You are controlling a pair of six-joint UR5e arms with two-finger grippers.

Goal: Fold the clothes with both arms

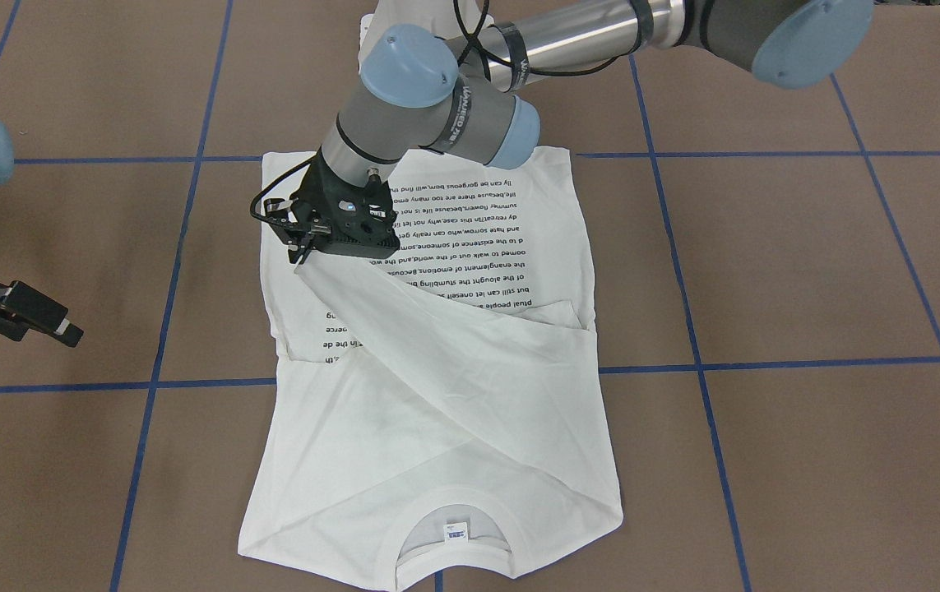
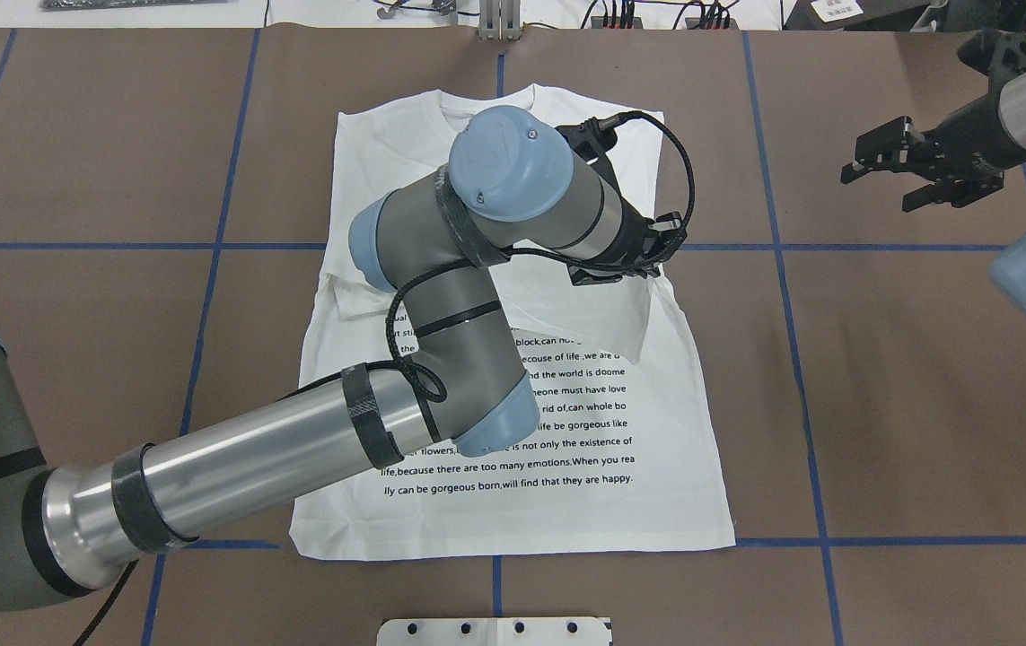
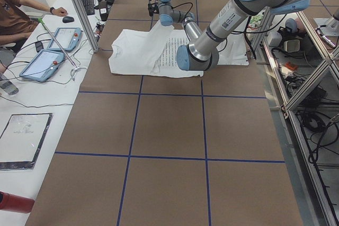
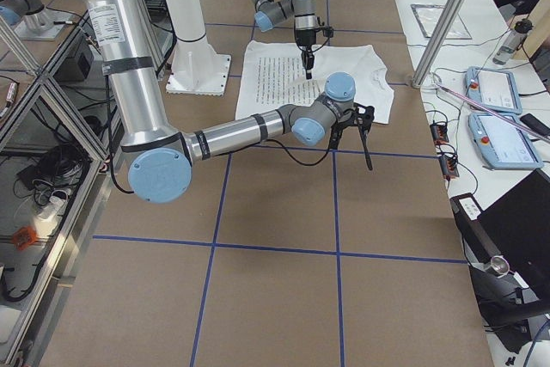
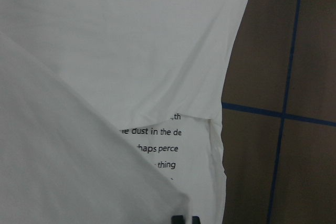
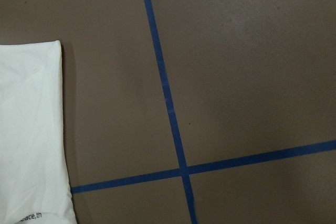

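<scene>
On the brown papered table (image 1: 766, 271), the black left gripper (image 1: 303, 258) pinches a sleeve (image 1: 404, 329) of the flat-lying white cotton T-shirt (image 1: 437, 444); the black right gripper (image 2: 881, 187) hangs spread, well apart. Thin cloth may slip free, skewing the fold.

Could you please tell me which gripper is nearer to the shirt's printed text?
Left. The left gripper holds the sleeve up directly over the printed text; the right gripper hovers over the table beyond the T-shirt's edge.

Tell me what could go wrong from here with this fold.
The left gripper pinches only the very end of the raised sleeve, so the cloth might slip out. The right gripper hangs open beside the T-shirt, pinning nothing, so the pull could drag the shirt askew.
</scene>
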